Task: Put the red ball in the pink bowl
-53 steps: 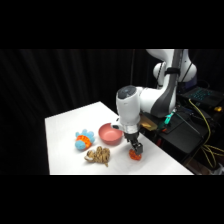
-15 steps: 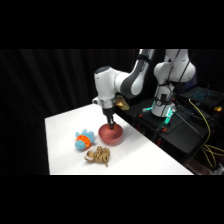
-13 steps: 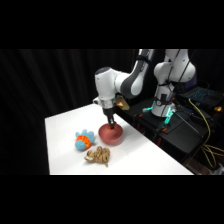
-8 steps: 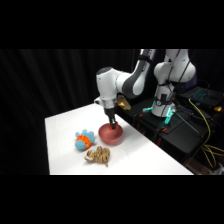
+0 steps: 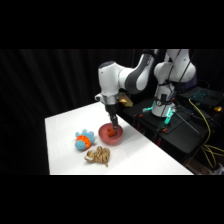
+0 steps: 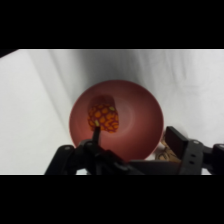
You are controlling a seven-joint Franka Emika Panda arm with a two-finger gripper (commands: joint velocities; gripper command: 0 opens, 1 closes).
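The red ball (image 6: 103, 116) lies inside the pink bowl (image 6: 142, 112), toward 1 side of its floor; the gripper (image 6: 132, 142) hangs directly over the bowl with its 2 fingers spread and holding nothing, so the drop looks done; the bowl sits near the table's (image 5: 145, 155) middle.

- A black curtain (image 5: 60, 80) fills the backdrop from 9 to 12 o'clock.
- A white table (image 5: 140, 160) sits at centre.
- At 3 o'clock, a dark bench (image 5: 192, 132) carries cables (image 5: 207, 117) and teal-lit electronics (image 5: 167, 112).
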